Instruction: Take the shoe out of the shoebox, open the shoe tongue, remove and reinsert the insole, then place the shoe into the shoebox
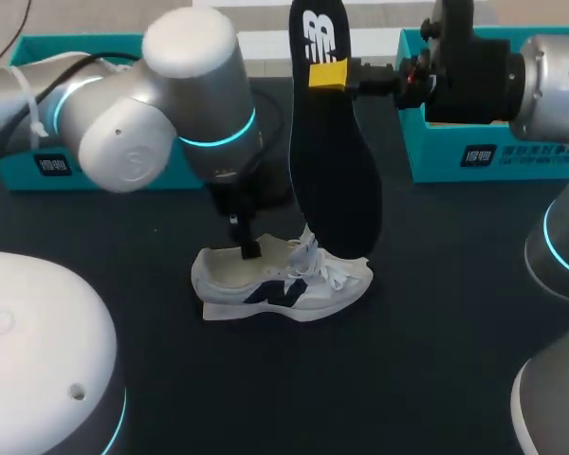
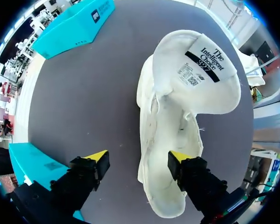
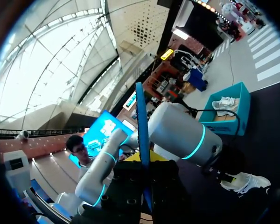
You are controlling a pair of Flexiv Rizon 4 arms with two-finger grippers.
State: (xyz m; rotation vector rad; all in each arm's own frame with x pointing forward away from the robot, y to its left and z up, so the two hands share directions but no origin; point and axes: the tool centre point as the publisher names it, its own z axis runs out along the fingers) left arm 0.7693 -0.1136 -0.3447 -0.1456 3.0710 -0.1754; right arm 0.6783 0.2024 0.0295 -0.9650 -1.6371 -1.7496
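Observation:
A white sneaker [image 1: 283,284] stands on the dark table, its tongue [image 2: 200,70] folded open and its inside bare. My left gripper [image 1: 248,246] points down at the heel end. Its fingers stand wide apart and open [image 2: 138,157], one yellow tip inside the shoe [image 2: 168,121], the other outside over the table. My right gripper [image 1: 328,74] is shut on a black insole [image 1: 334,161] near its heel end. The insole hangs upright with its toe end just above the laces. In the right wrist view the insole [image 3: 141,121] shows edge-on between the fingers [image 3: 145,161].
A teal shoebox [image 1: 38,163] stands at the back left, behind my left arm, and holds another white shoe [image 3: 224,103]. A second teal shoebox [image 1: 484,156] stands at the back right under my right arm. Dark tabletop [image 1: 360,379] lies in front of the sneaker.

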